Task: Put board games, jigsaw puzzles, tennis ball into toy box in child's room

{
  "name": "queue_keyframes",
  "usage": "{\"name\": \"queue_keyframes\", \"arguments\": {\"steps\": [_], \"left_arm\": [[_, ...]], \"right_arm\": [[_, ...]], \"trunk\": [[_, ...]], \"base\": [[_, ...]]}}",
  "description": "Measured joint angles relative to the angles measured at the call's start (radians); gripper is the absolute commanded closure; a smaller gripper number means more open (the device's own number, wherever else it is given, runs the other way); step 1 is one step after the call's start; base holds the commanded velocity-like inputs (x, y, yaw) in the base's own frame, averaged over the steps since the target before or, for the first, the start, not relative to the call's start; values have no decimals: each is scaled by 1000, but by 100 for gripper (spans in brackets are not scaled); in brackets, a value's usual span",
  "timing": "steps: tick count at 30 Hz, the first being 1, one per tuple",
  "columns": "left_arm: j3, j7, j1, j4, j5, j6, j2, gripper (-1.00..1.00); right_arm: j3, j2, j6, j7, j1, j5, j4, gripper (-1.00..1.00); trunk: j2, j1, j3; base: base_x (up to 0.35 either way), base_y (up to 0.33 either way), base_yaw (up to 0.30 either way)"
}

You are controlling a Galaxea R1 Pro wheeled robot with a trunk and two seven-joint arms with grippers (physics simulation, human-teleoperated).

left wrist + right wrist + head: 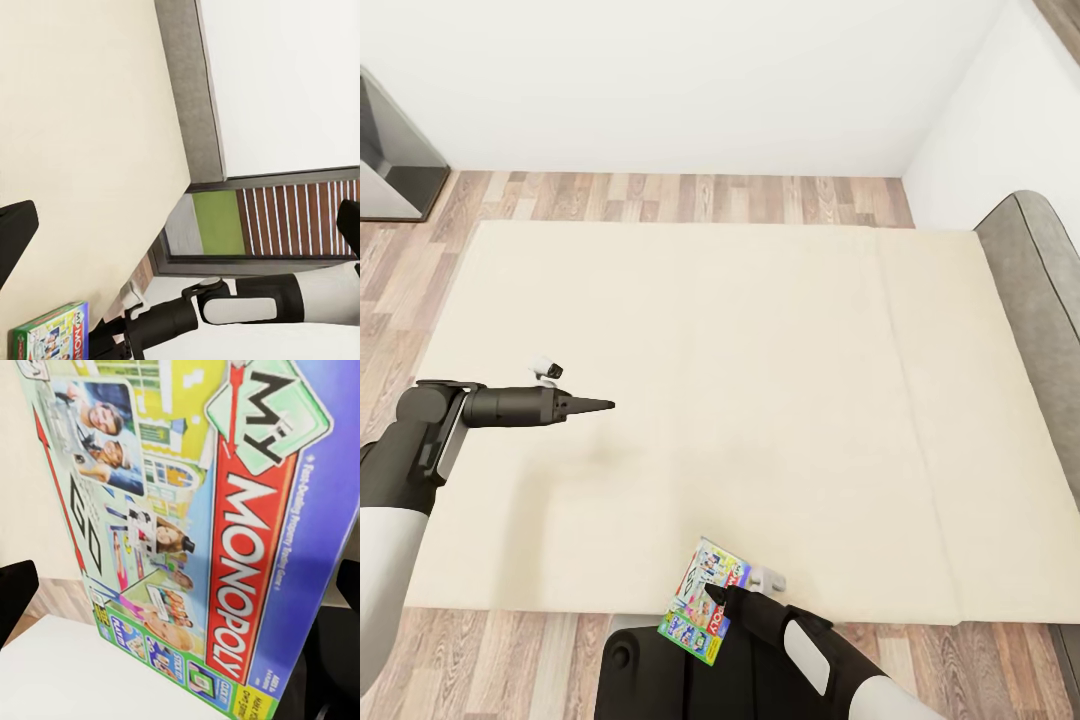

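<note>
The right gripper [722, 603] pinches a flat green-and-blue printed board game [705, 588] at the beige bed's [760, 380] six-o'clock edge; the left gripper [605, 405] hovers at nine o'clock, fingers spread.

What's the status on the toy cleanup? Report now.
Nothing looks finished from here. In hand: the right claw seems to hold a board game at the near edge of the bed, though the wrist view leaves the grip itself unclear. The left claw hovers over the mattress, holding nothing. Left: getting that game into the toy box.
</note>
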State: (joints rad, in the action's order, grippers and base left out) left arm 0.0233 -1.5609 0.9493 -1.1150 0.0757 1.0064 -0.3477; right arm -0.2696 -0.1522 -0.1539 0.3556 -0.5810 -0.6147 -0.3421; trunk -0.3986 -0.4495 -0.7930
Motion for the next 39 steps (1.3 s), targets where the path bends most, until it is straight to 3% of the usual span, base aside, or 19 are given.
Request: {"name": "queue_keyframes", "arguments": {"steps": [39], "left_arm": [[0,0,0,0,-1,0,0,-100]], "right_arm": [[0,0,0,0,0,0,0,-100]], "trunk": [[0,0,0]], "base": [[3,68,0]]}}
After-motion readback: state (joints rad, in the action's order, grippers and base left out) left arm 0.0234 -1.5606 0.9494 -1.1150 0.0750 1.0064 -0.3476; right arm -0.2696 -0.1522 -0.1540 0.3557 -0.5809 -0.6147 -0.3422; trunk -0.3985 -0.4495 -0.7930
